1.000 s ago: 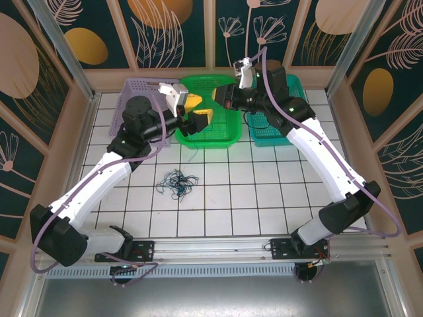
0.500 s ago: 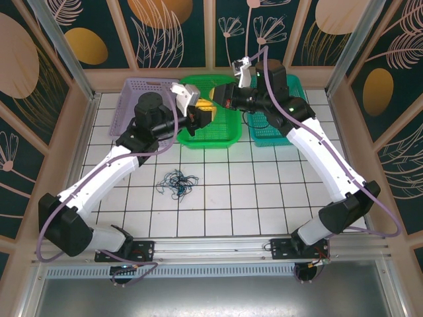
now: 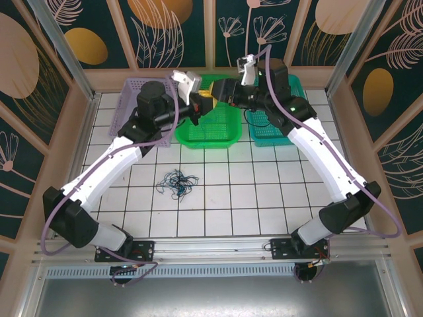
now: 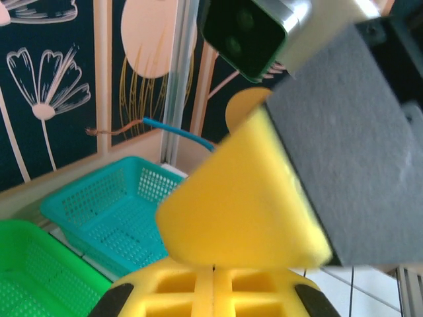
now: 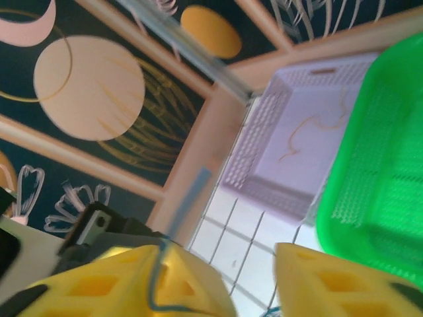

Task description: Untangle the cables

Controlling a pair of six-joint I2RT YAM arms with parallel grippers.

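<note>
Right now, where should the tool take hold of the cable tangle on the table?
Probably a stray loop on the right rim of the cable tangle, coming straight down from above: the wires lie flat and loose on the table, loops splayed outward.

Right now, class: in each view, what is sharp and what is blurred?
Top external: sharp throughout, cable tangle crisp. Left wrist: teal basket sharp, near yellow pad soft. Right wrist: blue wire smeared, purple basket clearer.

Arms raised, tips meeting; left gripper (image 4: 213,274) jaws shut, right gripper (image 5: 250,272) jaws parted.
</note>
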